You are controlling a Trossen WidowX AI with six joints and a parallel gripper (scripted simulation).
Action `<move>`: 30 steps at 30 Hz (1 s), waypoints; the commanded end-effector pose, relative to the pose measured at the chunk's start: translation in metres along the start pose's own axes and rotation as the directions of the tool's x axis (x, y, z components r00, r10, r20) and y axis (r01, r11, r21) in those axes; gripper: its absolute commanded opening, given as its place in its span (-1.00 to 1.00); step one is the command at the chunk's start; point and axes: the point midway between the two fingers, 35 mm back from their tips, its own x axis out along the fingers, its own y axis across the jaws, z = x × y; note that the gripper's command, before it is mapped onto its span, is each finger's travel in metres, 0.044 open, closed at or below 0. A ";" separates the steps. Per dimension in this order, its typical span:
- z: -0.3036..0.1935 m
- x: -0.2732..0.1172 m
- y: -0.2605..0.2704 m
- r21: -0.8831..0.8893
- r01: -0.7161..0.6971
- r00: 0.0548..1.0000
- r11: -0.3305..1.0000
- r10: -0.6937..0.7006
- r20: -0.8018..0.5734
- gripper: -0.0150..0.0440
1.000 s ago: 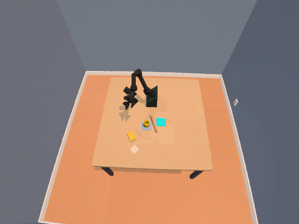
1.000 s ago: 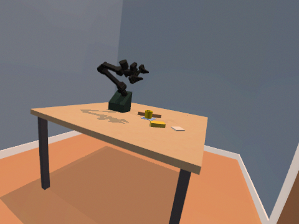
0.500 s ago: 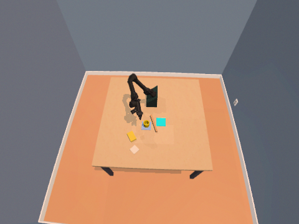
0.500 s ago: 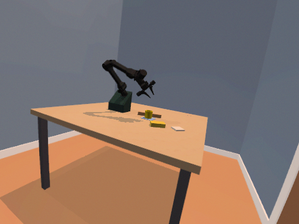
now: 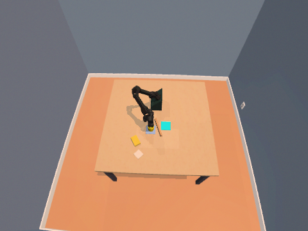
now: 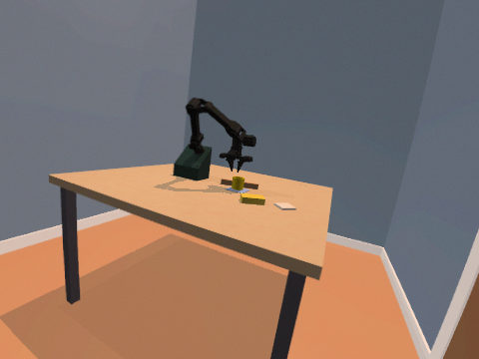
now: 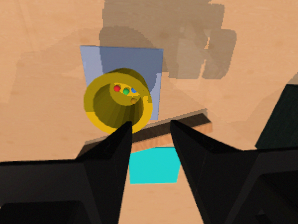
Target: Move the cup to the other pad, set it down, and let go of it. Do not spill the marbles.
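Counting one cup (image 7: 117, 106), two pads

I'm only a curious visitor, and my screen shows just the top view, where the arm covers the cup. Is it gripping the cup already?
Observer: No. From the side, the end effector hangs above the cup, fingers partly open, touching nothing.
Operator: Is anything inside the cup?
Observer: Yes. The wrist camera looks straight in: small marbles, red, green and blue, lie at the bottom.
Operator: What is that thin line beside it?
Observer: Up close, it is a brown strip standing on edge between the cup's pale blue pad and the turquoise pad.
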 end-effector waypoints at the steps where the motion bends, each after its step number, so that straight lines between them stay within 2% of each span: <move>1: 0.001 0.001 0.002 0.027 0.026 0.999 0.999 -0.027 0.038 0.07; 30: 0.003 0.039 0.003 0.027 0.026 0.999 0.999 -0.027 0.037 0.07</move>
